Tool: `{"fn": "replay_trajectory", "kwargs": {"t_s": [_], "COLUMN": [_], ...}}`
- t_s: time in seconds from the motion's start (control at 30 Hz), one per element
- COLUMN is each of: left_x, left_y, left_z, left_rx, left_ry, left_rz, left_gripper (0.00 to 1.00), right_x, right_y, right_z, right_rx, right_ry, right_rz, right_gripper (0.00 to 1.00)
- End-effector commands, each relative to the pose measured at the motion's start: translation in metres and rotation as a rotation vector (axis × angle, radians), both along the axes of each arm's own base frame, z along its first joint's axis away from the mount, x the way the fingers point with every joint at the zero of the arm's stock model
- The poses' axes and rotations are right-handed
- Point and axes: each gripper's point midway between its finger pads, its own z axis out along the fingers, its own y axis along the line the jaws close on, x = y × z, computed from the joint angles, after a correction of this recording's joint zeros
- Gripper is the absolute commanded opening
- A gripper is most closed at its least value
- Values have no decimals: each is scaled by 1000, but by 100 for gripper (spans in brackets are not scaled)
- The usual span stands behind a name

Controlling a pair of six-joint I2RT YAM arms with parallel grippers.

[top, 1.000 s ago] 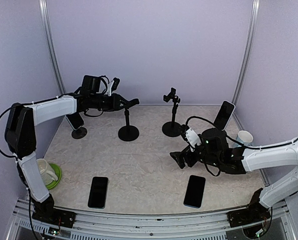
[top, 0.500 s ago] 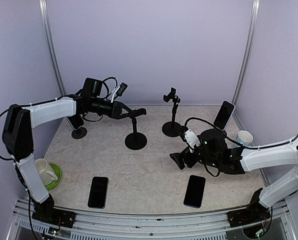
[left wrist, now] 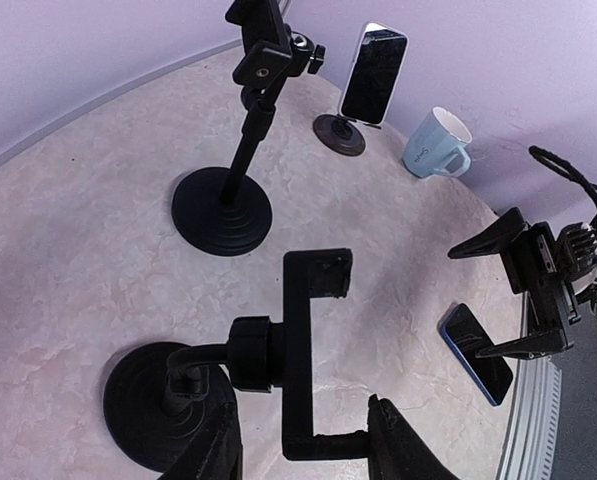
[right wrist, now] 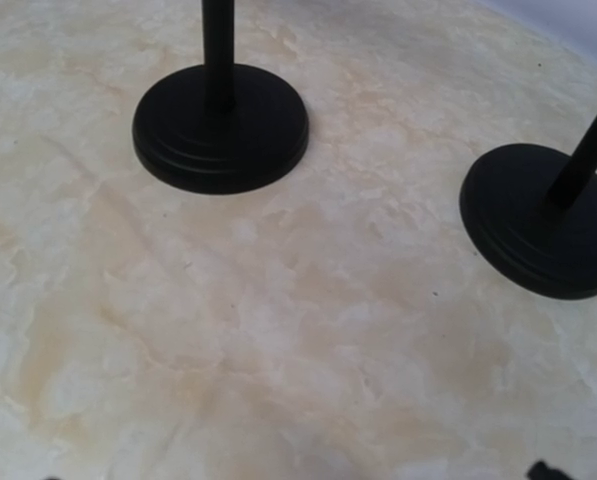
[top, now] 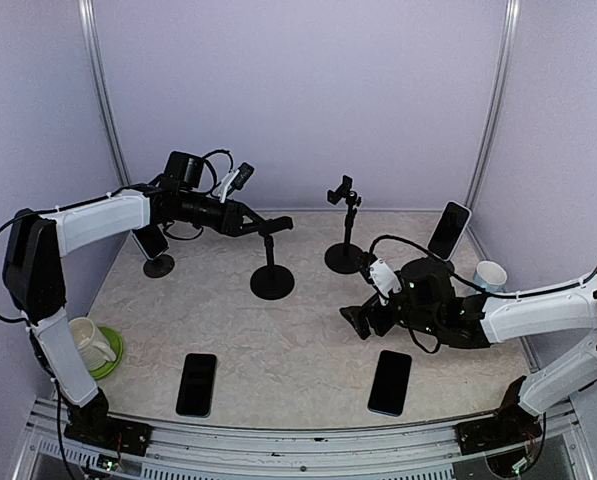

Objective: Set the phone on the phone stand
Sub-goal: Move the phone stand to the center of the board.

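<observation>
Low in the frame a flat black smartphone (top: 196, 384) and its twin (top: 389, 382) lie untouched on the marbled desk (top: 298, 345). Just above the twin the right claw (top: 356, 322) hangs spread wide, empty. At centre the black round-based phone stand (top: 272, 281) has shifted nearer; the left claw (left wrist: 303, 445) flanks its clamp (left wrist: 313, 360), whether pinching I cannot tell. Stand looks positioned; a phone comes next

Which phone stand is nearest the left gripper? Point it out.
The empty stand left of centre, its clamp at the left gripper; the other empty stand is farther right.
</observation>
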Motion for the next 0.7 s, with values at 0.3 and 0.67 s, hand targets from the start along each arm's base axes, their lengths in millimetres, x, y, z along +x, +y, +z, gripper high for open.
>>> {"fn": "replay_trajectory", "kwargs": {"t_s": [0.3, 0.67], "left_x": [10, -1], "left_y": [32, 46], "left_z": [11, 72], "left_rx": [125, 16], "left_ry": [-89, -223], "left_rz": [245, 338], "left_gripper": [41, 52], "right_x": [4, 4], "right_y": [3, 3], "right_z": [5, 5], "right_rx": [19, 18], "right_ry": [-1, -2], "right_rz": [2, 2], "right_gripper": [100, 100]}}
